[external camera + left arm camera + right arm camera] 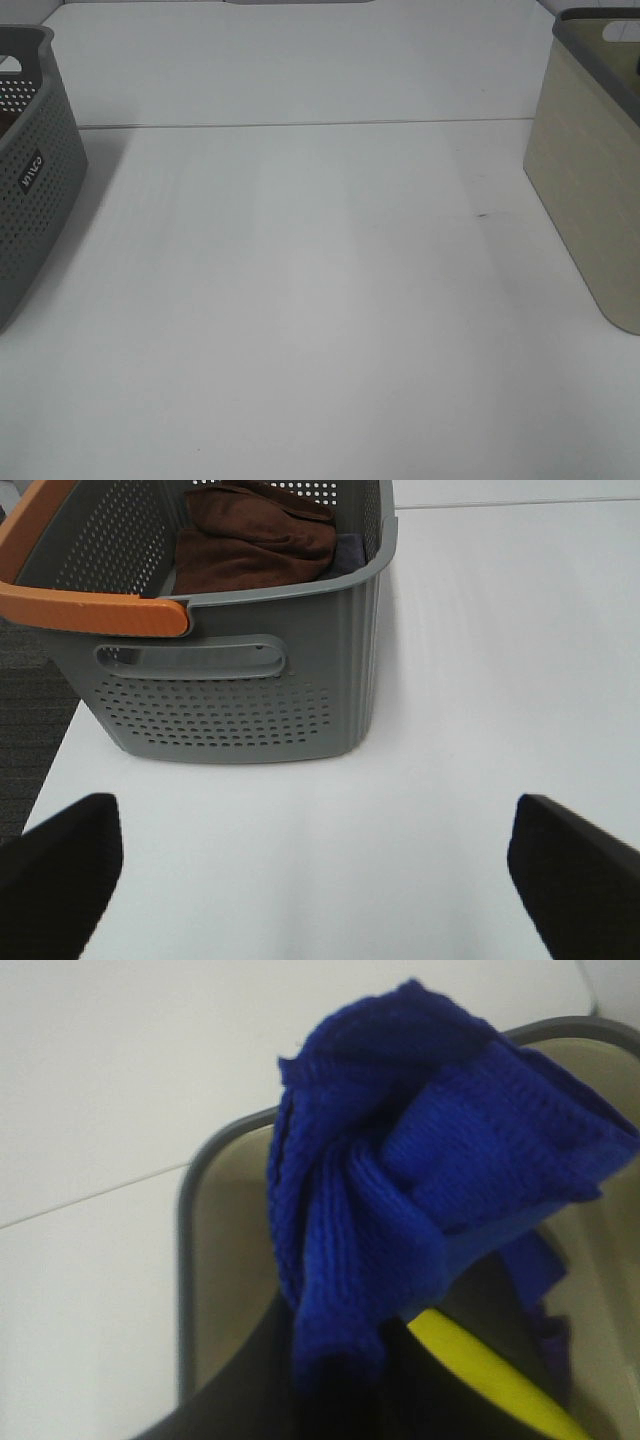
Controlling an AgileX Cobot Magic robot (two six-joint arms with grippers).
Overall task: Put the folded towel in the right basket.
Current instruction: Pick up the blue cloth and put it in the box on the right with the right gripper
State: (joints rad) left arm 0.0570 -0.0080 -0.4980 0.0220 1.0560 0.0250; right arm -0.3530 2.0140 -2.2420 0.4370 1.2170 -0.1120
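Right wrist view: the towel (440, 1160) is clamped in the right tool (420, 1350), above the open right basket (186, 1260), which sits at the counter's (480, 680) 3 o'clock. Only the release seems left. The left tool (315, 880) hovers, spread apart.

Setting: a robot test bench in a laboratory-type room.

Indicators:
- The surface (320, 300) is a plain white work top. It is built from two panels that meet at a straight seam (300, 124).
- Two storage items stand at opposite edges: a grey perforated basket (30, 200) on the left and a beige basket (590, 200) with a grey rim on the right.
- Beside the surface, the left wrist view shows dark grey carpet-type flooring (25, 710).
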